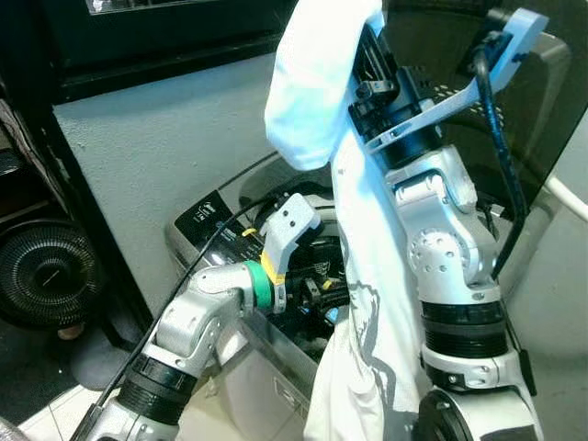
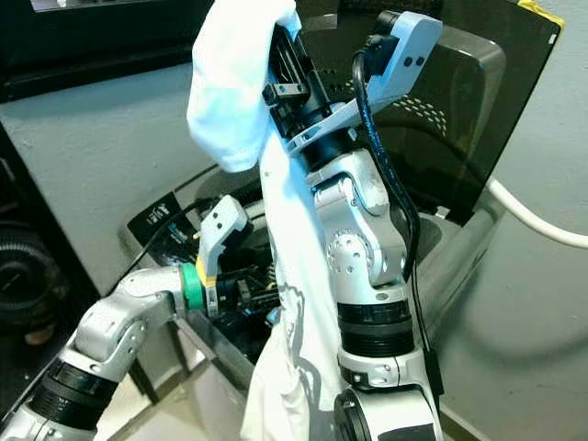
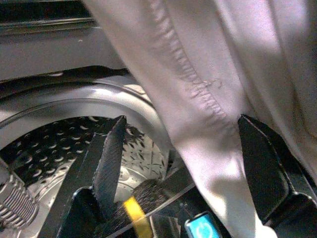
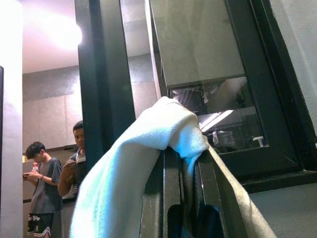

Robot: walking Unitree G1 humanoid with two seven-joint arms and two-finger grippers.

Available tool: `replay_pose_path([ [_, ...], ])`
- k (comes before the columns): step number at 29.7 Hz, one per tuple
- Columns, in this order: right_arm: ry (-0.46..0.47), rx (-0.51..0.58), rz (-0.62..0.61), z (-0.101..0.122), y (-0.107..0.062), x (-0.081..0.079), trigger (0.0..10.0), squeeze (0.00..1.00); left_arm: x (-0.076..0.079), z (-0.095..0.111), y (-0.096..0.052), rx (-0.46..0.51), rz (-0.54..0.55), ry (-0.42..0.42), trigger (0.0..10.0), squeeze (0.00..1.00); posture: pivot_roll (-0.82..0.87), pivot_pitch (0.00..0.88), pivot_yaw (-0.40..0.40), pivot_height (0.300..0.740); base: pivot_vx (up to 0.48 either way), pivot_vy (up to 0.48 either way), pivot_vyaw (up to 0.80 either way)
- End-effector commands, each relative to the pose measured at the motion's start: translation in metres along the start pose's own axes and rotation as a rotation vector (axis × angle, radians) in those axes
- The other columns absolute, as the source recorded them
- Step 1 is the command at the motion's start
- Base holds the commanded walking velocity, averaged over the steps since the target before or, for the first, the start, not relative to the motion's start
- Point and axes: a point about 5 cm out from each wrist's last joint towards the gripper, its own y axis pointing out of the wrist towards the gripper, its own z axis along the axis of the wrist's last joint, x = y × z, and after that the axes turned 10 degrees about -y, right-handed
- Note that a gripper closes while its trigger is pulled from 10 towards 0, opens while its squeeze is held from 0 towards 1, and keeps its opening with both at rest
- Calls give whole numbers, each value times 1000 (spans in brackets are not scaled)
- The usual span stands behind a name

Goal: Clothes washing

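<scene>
Hanging from the raised right gripper [image 4: 185, 198], a white cotton garment [image 1: 363, 303] with a grey print is draping down in front of the silver right arm [image 1: 441, 257], its lower part trailing past the front edge of the grey top-loading washing machine [image 1: 211, 220]. The right gripper is pointing upward, its two black fingers pressed together on a fold of the cloth, which is bunching over the fingertips and falling away on both sides. Below, the left gripper [image 3: 178, 163] is reaching over the open mouth of the machine, its fingers [image 3: 111, 158] spread wide, with the stitched hem of the garment passing between them; whether the cloth is touching either finger, I cannot tell. The perforated steel drum [image 3: 54, 148] is lying beneath the left gripper. The dark tinted lid [image 2: 459, 101] of the machine is standing upright behind the right arm. A round black fan [image 1: 46, 276] is sitting on the floor beside the machine's left side. To the left of the dark upright frame in the right wrist view, two people [image 4: 47, 193] are standing well apart from the robot.
</scene>
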Motion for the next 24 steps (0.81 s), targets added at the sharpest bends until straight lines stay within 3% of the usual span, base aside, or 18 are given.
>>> replay_pose_path([
  [1, 5, 18, 30, 5, 2, -7, 10000, 0, 6, 1, 3, -14, -49, 19, 10000, 0, -85, 79, 88, 740, 0, 0, 0],
  [5, 3, 11, -3, 5, -1, 0, 10000, 0, 18, 2, 3, 9, -94, 21, 10000, 0, -74, 81, 95, 740, 0, 0, 0],
  [10, 47, 42, 9, 11, -1, 1, 10000, 0, 14, -9, -3, -22, -102, -11, 10000, 0, -74, 81, 95, 740, 0, 0, 0],
  [12, 114, 74, 45, 18, -1, -1, 10000, 0, 5, -12, -9, -38, -101, -18, 10000, 0, -65, 79, 91, 740, 0, 0, 0],
  [14, 181, 105, 99, 24, -2, -4, 10000, 0, -12, -9, -15, -42, -34, 8, 10000, 0, -67, 78, 92, 740, 0, 0, 0],
  [19, 253, 133, 166, 31, -6, -10, 10000, 0, -29, -1, -20, -31, 54, 56, 10000, 0, -71, 79, 96, 740, 0, 0, 0],
  [24, 138, 43, 83, 19, -12, -1, 10000, 0, -21, 18, -21, 19, 5, 106, 10000, 0, -73, 81, 104, 740, 0, 0, 0],
])
